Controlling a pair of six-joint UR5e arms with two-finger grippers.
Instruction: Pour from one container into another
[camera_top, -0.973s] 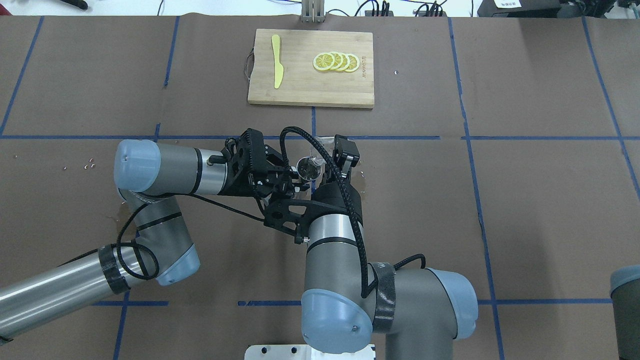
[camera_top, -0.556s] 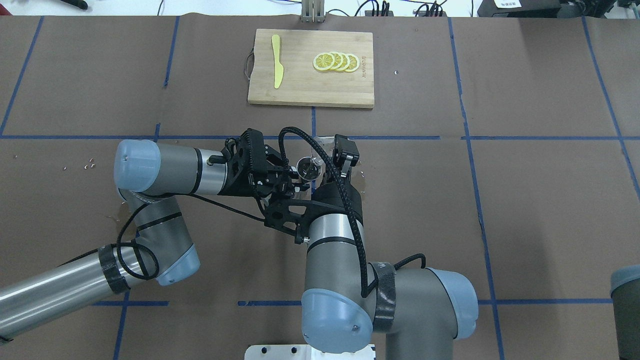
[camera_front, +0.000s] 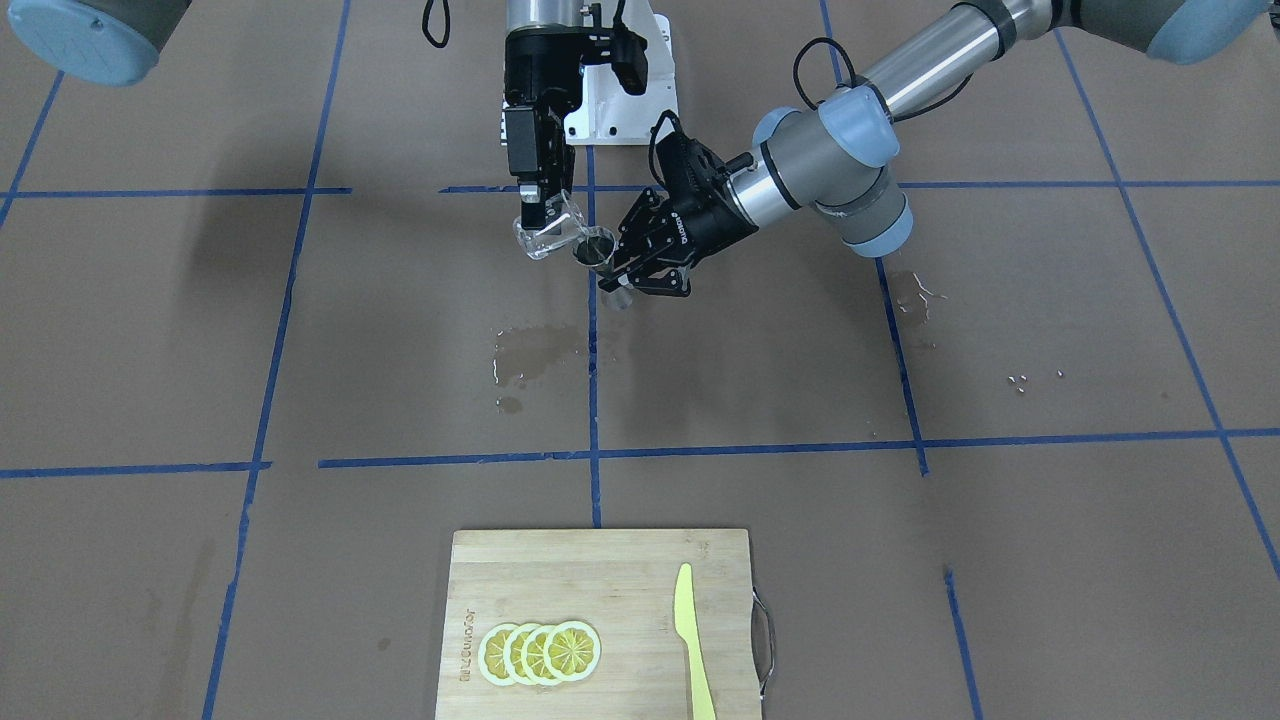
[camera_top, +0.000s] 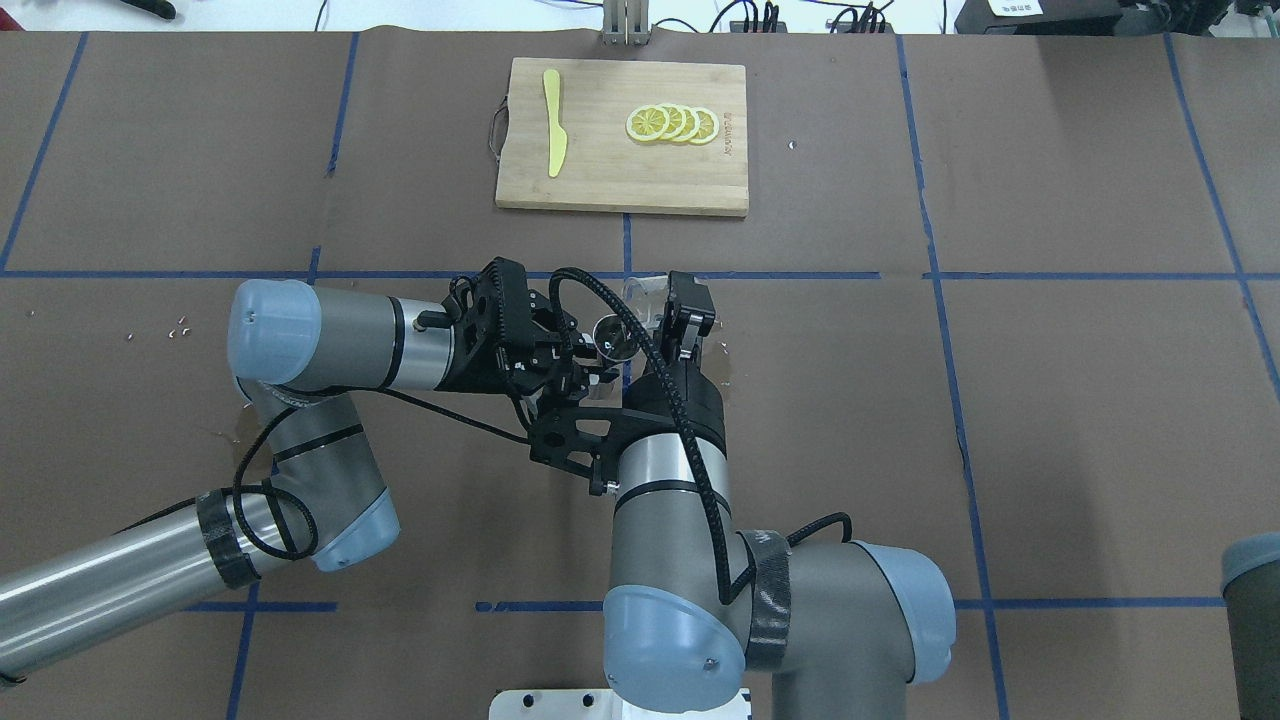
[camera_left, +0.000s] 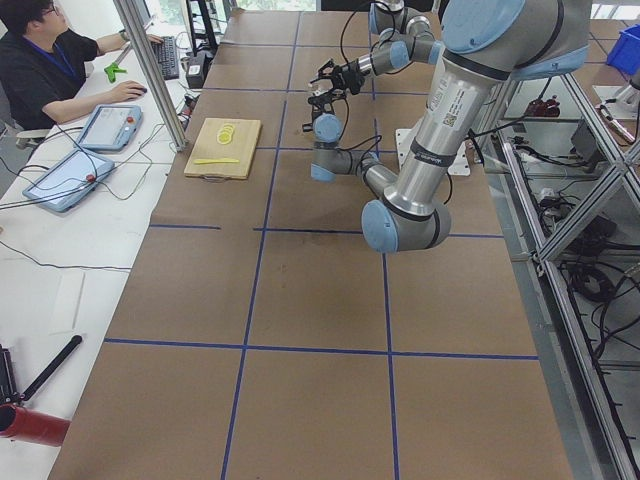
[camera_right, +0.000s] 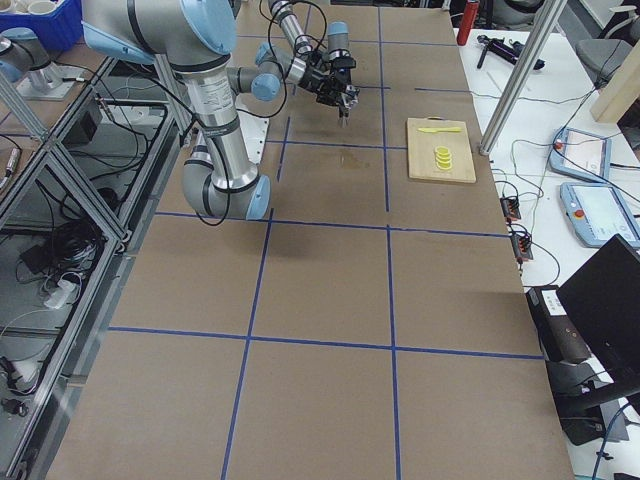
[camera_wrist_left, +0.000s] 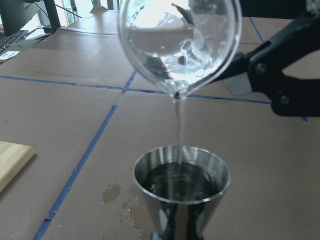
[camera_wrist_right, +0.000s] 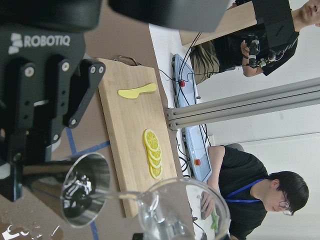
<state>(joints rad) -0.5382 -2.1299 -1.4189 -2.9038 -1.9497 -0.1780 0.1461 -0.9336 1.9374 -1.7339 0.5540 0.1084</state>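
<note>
We list the right gripper (camera_front: 543, 220) clamped on the tilted glass cup (camera_wrist_left: 177, 45), lip directly above the upright jigger (camera_wrist_left: 182, 182), itself clamped in the left gripper (camera_front: 615, 270), both held above the table (camera_front: 900, 400).

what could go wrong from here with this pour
1. The jigger in the left tool already looks fairly full. Unless the glass cup in the right tool is righted soon, it may overflow.
2. The thin stream enters near the jigger's far rim, so a slight drift could send it outside, adding to the wet patches on the table.
</note>
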